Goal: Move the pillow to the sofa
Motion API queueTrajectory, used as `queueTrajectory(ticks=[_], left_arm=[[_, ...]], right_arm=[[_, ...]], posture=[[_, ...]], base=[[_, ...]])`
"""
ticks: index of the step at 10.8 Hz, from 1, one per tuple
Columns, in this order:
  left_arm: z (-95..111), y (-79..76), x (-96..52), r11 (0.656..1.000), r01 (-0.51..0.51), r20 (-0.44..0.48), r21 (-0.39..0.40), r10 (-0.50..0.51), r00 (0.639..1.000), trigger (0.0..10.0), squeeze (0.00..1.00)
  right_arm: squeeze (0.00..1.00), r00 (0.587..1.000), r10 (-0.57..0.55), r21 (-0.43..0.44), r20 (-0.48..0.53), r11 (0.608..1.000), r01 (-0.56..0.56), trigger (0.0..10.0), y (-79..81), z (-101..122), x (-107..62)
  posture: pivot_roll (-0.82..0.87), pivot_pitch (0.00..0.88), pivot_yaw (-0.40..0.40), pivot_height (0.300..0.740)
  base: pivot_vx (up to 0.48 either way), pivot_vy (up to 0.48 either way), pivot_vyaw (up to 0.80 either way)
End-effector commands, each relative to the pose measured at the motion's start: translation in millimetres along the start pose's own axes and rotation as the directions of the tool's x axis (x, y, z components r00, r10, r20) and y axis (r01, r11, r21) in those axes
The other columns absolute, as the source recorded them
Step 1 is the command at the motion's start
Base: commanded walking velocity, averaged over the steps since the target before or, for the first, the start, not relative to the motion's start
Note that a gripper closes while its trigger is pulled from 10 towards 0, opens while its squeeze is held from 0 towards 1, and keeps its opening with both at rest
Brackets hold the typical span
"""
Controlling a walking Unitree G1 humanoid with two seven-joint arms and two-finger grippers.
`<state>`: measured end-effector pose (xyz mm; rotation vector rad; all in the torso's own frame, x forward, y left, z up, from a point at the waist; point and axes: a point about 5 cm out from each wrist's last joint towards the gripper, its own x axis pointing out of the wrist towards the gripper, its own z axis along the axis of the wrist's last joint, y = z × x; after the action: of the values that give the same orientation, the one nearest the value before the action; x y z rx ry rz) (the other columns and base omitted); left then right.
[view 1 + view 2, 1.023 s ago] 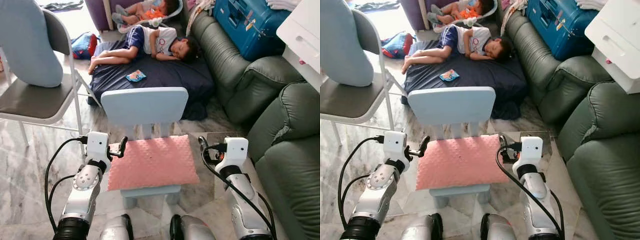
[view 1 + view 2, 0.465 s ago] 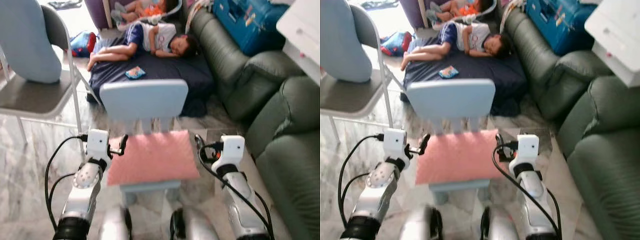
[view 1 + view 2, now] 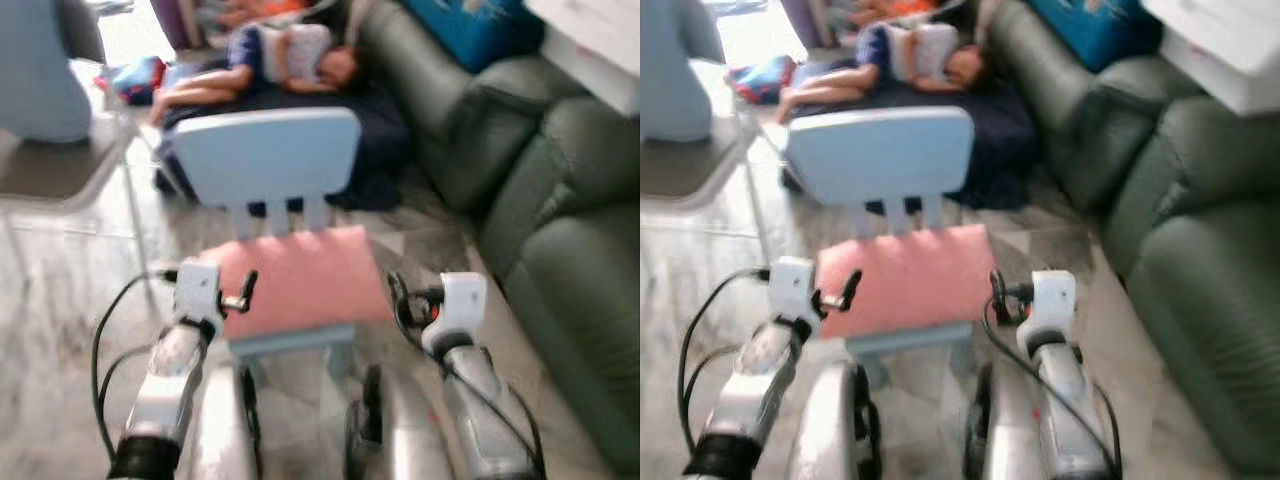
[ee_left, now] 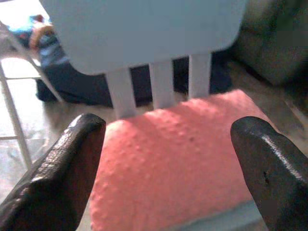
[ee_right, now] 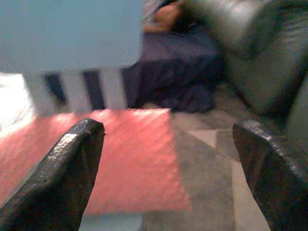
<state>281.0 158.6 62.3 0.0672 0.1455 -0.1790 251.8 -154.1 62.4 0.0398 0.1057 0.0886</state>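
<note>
Closer than before, two wide-spread grippers, left gripper [image 4: 168, 159] and right gripper [image 5: 168, 163], flank one pink dimpled fabric pillow [image 3: 300, 278] on one pale-blue plastic chair [image 3: 265, 155].

Head stereo pair looks forward and down; both wrist views look close toward 12 o'clock, sharing the pillow [image 4: 178, 159] and chair [image 3: 262, 155].

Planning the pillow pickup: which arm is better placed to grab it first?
Left, narrowly. The left gripper sits right at the pink pillow's near left corner with open jaws. The right gripper is also open but stands off the pillow's right edge, nearer the green sofa.
</note>
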Motion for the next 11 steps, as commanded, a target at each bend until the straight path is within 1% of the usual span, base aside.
queueTrajectory(ticks=[1,4,6,11], left_arm=[[-13.9,1.6,-6.7,1.0,-0.016,-0.058,-0.003,0.016,0.998,10.0,0.0],[-13.5,0.9,-6.3,1.0,-0.019,-0.056,-0.004,0.019,0.998,10.0,0.0],[-12.7,-0.3,-5.5,1.0,-0.018,-0.053,-0.002,0.018,0.998,10.0,0.0],[-12.0,-2.4,-4.0,1.0,-0.016,-0.051,-0.004,0.016,0.999,10.0,0.0]], right_arm=[[0.0,1.0,0.019,-0.008,0.019,1.0,-0.019,10.0,1.7,4.9,2.2],[0.0,0.999,0.04,-0.005,0.019,0.999,-0.04,10.0,3.1,5.4,3.9],[0.0,0.999,0.049,0.002,0.021,0.999,-0.049,10.0,3.6,5.9,5.1],[0.0,0.998,0.061,0.011,0.023,0.998,-0.061,10.0,4.6,6.4,6.7]], posture=[[-0.06,0.172,-0.008,0.613],[-0.06,0.168,-0.01,0.613],[-0.06,0.167,-0.013,0.59],[-0.06,0.169,-0.014,0.585]], base=[[0.0,0.0,0.0],[0.0,0.0,0.0],[0.0,0.0,0.0],[0.0,0.0,0.0]])
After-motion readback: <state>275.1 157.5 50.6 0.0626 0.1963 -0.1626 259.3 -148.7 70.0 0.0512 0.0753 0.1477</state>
